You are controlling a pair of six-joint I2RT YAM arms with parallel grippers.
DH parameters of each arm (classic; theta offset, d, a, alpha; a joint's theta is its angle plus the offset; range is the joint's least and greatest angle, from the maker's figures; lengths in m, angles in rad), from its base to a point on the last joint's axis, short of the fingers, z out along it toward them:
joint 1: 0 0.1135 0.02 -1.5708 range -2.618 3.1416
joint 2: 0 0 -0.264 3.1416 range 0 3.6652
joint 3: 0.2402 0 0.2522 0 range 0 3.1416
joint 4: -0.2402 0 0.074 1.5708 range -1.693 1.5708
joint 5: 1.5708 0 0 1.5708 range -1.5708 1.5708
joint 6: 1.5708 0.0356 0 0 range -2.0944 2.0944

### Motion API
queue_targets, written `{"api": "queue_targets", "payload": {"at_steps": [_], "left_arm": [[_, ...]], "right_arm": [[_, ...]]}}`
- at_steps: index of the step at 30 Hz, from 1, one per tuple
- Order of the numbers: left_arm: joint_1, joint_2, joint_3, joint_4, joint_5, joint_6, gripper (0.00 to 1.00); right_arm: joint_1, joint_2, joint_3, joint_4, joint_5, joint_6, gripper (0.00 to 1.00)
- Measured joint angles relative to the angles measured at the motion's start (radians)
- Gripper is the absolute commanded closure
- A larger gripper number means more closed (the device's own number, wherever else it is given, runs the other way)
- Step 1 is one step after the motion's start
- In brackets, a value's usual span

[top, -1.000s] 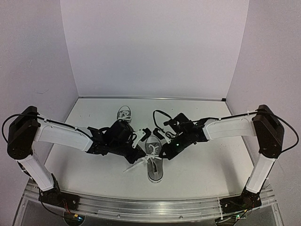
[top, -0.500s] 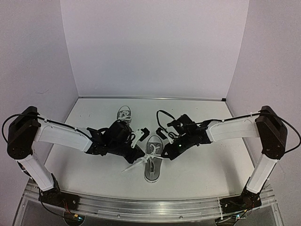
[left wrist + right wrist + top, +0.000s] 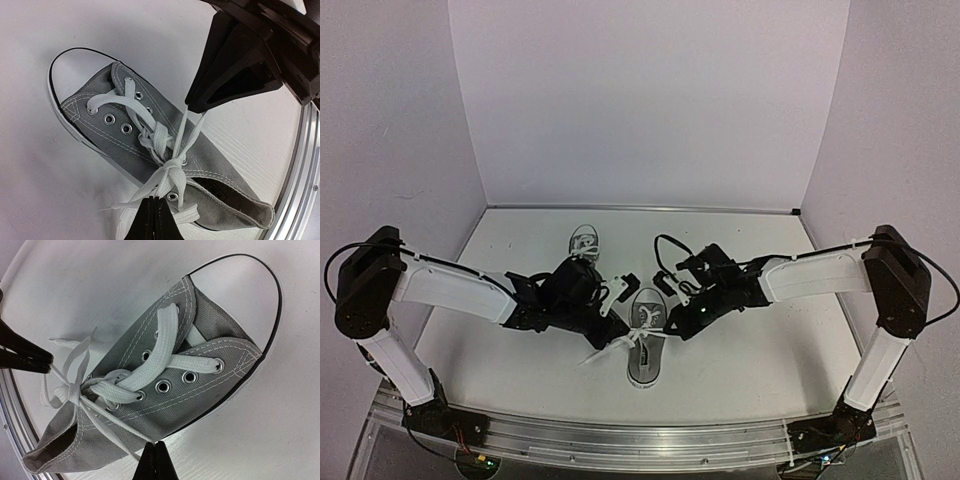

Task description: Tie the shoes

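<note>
Fingers [image 3: 143,226] of left gripper [image 3: 153,202] and right gripper [image 3: 155,446] each pinched tight on laces [image 3: 167,167], opposite sides of near shoe [image 3: 222,167].

Left and right jaws flank the nearer shoe [image 3: 642,362]

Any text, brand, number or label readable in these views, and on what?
None readable.
Near shoe: no print shows on its canvas, sole or laces in either wrist view.
Far shoe: dark marks inside, too small to read.
</note>
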Motion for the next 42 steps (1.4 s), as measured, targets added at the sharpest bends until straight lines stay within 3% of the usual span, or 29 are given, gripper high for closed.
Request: {"api": "queue_targets", "payload": {"at_steps": [14,22,27,42], "left_arm": [[-0.007,-0.031,0.026,-0.015,-0.025,0.031,0.99],[-0.003,-0.031,0.042,-0.029,-0.023,0.051,0.84],[0.017,-0.031,0.039,-0.029,-0.015,0.045,0.63],[0.031,-0.031,0.02,-0.014,0.106,0.033,0.57]], "right_arm": [[-0.024,-0.047,0.013,-0.016,-0.01,0.003,1.0],[-0.036,-0.047,0.013,-0.042,-0.032,-0.001,1.0],[-0.042,-0.047,0.013,-0.053,-0.032,-0.001,1.0],[-0.042,-0.047,0.013,-0.056,-0.044,-0.001,1.0]]}}
